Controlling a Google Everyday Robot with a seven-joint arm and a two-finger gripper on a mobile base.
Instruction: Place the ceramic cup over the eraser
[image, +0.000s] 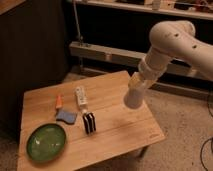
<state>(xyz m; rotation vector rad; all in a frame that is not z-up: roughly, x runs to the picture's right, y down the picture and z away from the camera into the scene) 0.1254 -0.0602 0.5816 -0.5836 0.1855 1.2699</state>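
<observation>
One glossy round green plate (46, 141) lay nearest on the wooden plank table (125, 135). Behind it the eraser (89, 122), a black block with white stripes, stood upright with its long axis vertical, beside a soft blue pad (66, 116). Farther right, well apart from it, the smooth white ceramic cup (132, 98) hung above the table's edge, its axis leaning up and right. The claw (137, 82) was clamped on it, under a thick, bent white arm (170, 42).

No text, label or number is legible (on anything) — the gripper (134, 94) hovers above the table (125, 134).
</observation>
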